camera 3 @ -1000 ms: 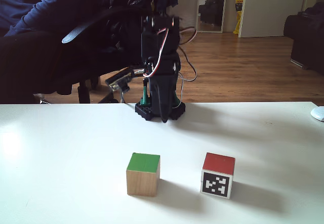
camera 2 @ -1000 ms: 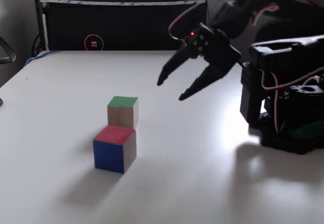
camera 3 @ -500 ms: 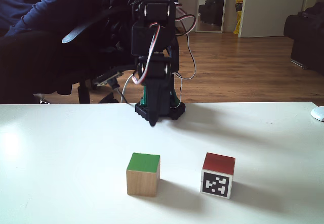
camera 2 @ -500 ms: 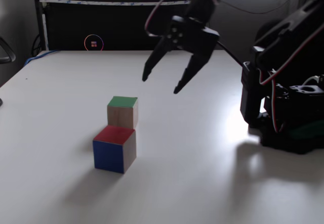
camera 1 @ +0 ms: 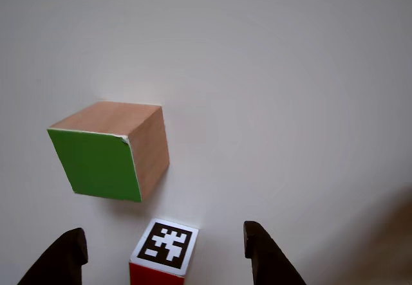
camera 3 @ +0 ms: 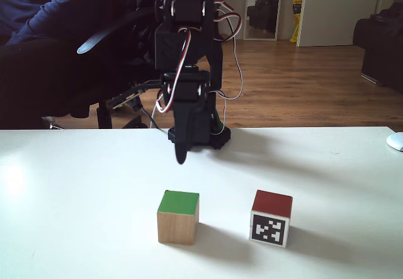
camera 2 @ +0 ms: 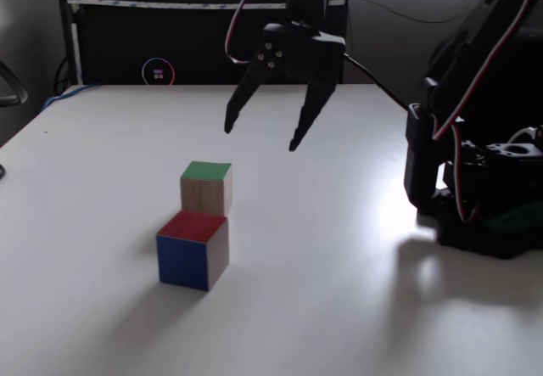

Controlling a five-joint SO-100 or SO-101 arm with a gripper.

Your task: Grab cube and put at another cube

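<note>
- the gripper [camera 2: 260, 138] hangs above the table [camera 2: 339, 291], jaws spread wide, holding nothing.
- the cube [camera 2: 206, 187], green face up, sits below and left of the fingertips in a fixed view, apart from another cube [camera 3: 272, 218].
- judged: it needs to descend leftward.

Cube [camera 1: 109, 153]: we see bare light wood with faint grain on its sides; the green face is smooth and matt.
Second cube [camera 3: 272, 218]: we see a matt red top and a paper-like black-and-white marker; a fixed view shows a blue face [camera 2: 181, 262].
Table [camera 2: 339, 308]: we see a smooth white top with a soft sheen.
Gripper [camera 2: 260, 137]: we see matt black plastic.
Floor [camera 3: 302, 84]: we see glossy wood boards.
</note>
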